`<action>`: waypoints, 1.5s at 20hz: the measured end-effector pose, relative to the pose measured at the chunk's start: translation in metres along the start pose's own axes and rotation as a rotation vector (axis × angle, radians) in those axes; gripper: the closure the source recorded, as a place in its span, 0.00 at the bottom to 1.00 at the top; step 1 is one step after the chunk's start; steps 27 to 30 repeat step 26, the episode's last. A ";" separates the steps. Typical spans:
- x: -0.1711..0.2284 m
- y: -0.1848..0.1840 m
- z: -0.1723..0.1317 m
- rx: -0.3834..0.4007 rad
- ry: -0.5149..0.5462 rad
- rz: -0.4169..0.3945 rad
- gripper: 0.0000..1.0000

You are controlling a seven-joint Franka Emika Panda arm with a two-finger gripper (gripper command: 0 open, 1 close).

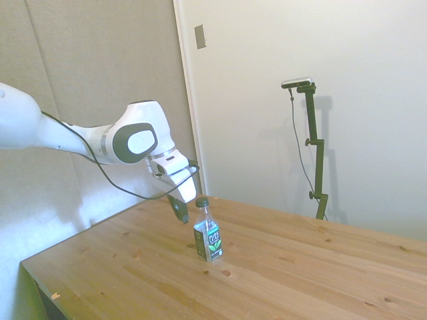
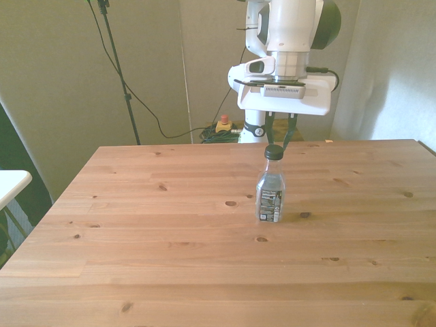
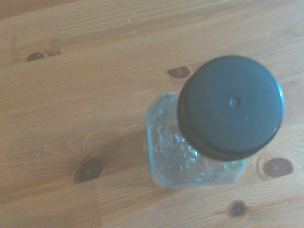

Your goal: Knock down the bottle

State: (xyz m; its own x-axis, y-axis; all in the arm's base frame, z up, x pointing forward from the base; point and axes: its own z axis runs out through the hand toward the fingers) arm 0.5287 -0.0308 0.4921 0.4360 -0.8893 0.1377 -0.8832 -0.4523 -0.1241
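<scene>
We see a wooden worktop (image 2: pixel 170 259) with dark knots; behind it, coiled cables (image 2: pixel 216 133) and a red button (image 2: pixel 223 120) on the floor.

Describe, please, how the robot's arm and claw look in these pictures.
The arm is glossy white with a grey oval joint cap, and a black cable loops beneath it. A white wrist block carries the claw, which has two slim dark fingers.

Your bottle (image 1: pixel 207 235) carries dark label (image 1: pixel 209 240) with white lettering and green leaf mark, too small to read. Same label in front view, print illegible. No other text.
</scene>
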 end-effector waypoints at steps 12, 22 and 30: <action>0.031 -0.051 -0.005 0.019 0.071 0.062 1.00; 0.074 -0.107 0.031 0.031 0.122 0.122 1.00; 0.084 -0.122 0.033 0.102 0.162 0.138 1.00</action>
